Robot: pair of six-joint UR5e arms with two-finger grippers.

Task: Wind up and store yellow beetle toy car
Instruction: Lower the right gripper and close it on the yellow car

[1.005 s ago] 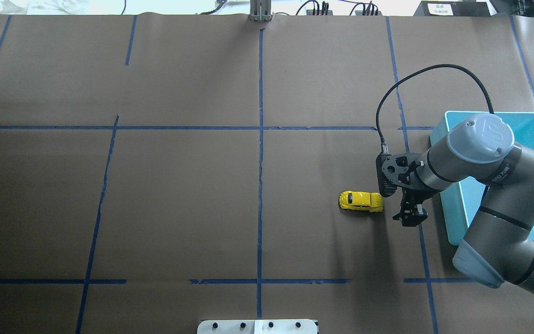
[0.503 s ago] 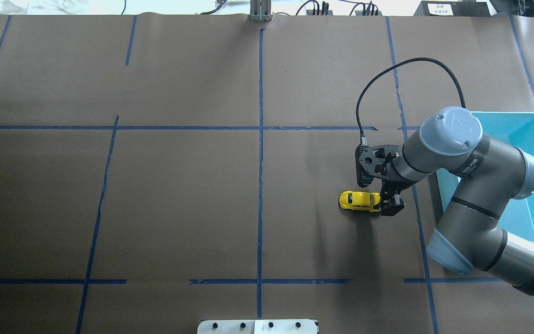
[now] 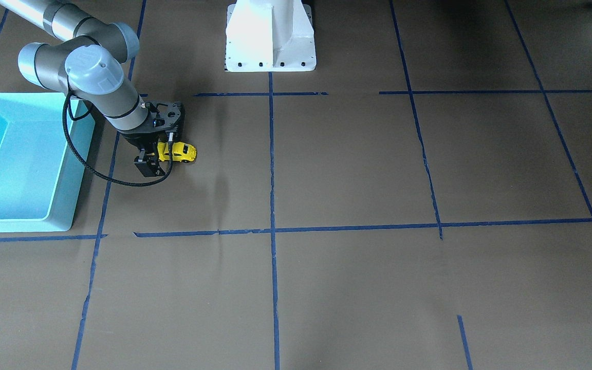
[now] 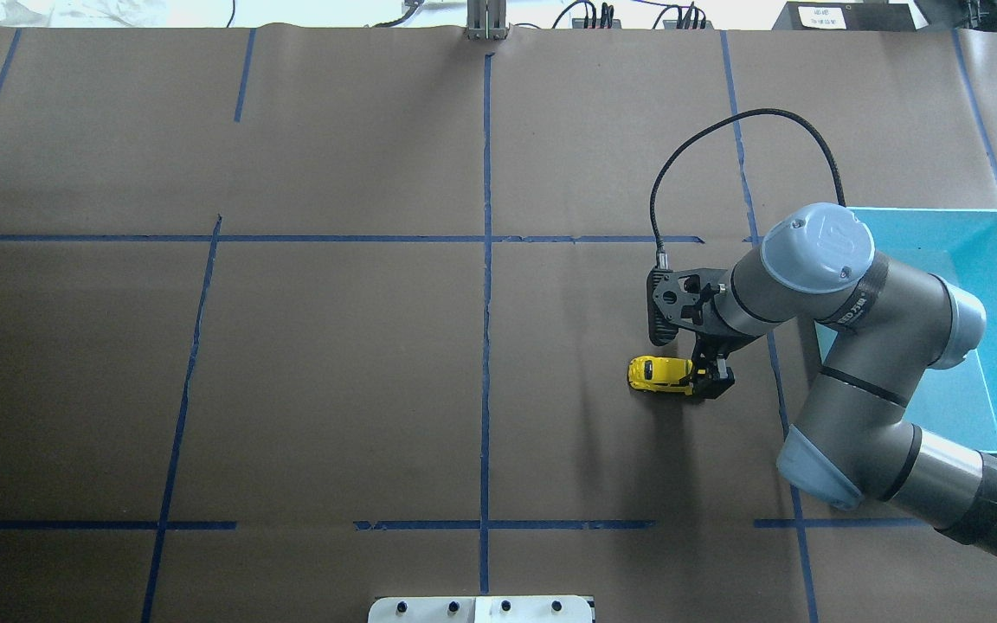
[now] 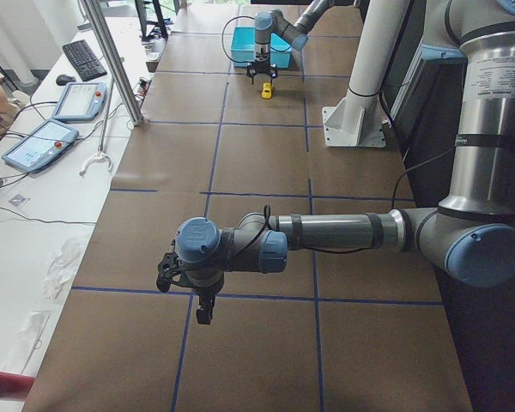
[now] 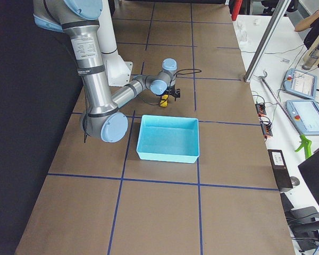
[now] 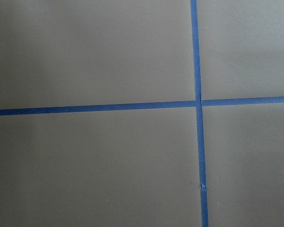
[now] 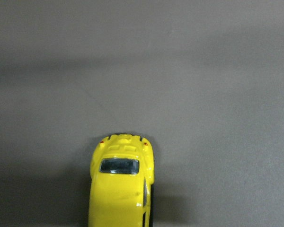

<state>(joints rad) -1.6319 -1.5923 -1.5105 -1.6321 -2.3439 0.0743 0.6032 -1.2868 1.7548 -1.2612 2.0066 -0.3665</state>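
Overall: a wide table (image 4: 334, 363) covered in brown paper, marked into large squares by strips of blue tape (image 4: 486, 303).
Car: the yellow beetle toy car (image 4: 656, 374) stands on its wheels on the paper in the right half of the table. It lies lengthwise left to right, near the bin but outside it.
Bin: a turquoise bin (image 4: 983, 285) sits at the table's right edge.
Right claw: the right gripper (image 4: 708, 381) points down at the car's right end, with a finger on either side. The fingers are open and do not squeeze the car.
Left claw: the left gripper (image 5: 204, 313) hangs above bare paper far to the left, well apart from the car. It shows only from the side, so I cannot tell its state.
Room: a white pedestal (image 3: 270, 36) is bolted at the robot's edge. Beyond the far edge is a white bench with a keyboard (image 5: 86, 58) and touch-screen pendants (image 5: 39, 143).
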